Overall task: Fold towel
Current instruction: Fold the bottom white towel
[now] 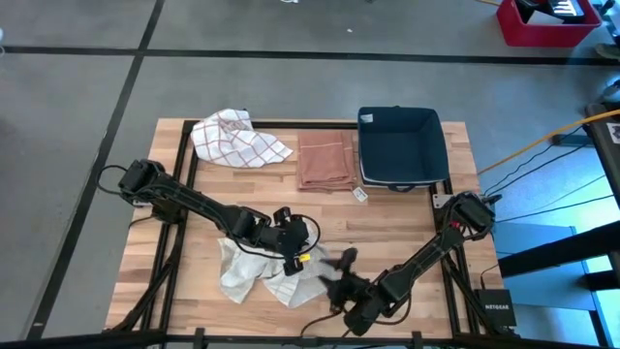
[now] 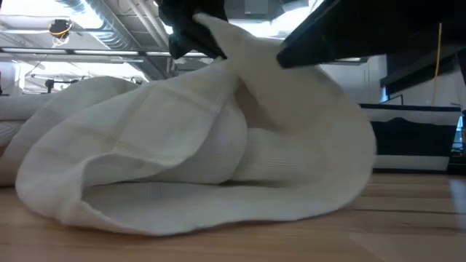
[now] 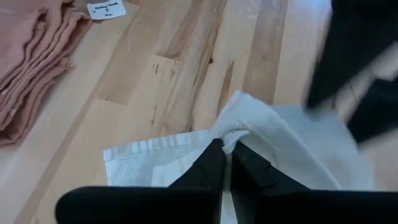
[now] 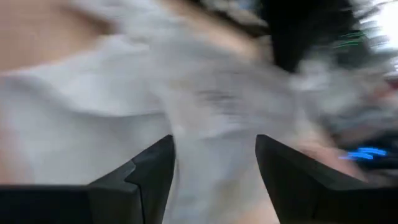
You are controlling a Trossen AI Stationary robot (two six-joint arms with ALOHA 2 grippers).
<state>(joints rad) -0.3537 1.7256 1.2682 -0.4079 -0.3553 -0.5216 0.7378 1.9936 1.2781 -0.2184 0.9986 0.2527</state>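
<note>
A white towel (image 1: 254, 273) lies crumpled near the table's near edge, with one part pulled up into a peak (image 2: 211, 33). My left gripper (image 1: 294, 260) is shut on that peak, and its wrist view shows the bunched cloth (image 3: 231, 134) at the fingertips. My right gripper (image 1: 334, 269) stands just to the right of the towel with its fingers open. In its wrist view the white cloth (image 4: 211, 106) fills the space ahead of the gripper (image 4: 214, 171). My left gripper pinches a bunched fold of the white towel (image 3: 229, 138) between its two shut fingers, coming from above at a slant. The pinched part is lifted into a peak (image 2: 207, 29). The rest drapes down slack, and the lower edge (image 2: 182, 218) rests on the table. My right gripper's open fingers are close to the towel; I cannot tell whether they touch it.
At the table's far side lie a crumpled white towel with red checks (image 1: 237, 138), a folded salmon towel (image 1: 325, 160) with a small tag (image 1: 359, 194) beside it, and a dark blue bin (image 1: 400, 145). Bare wood (image 1: 387, 218) shows between these and the grippers.
</note>
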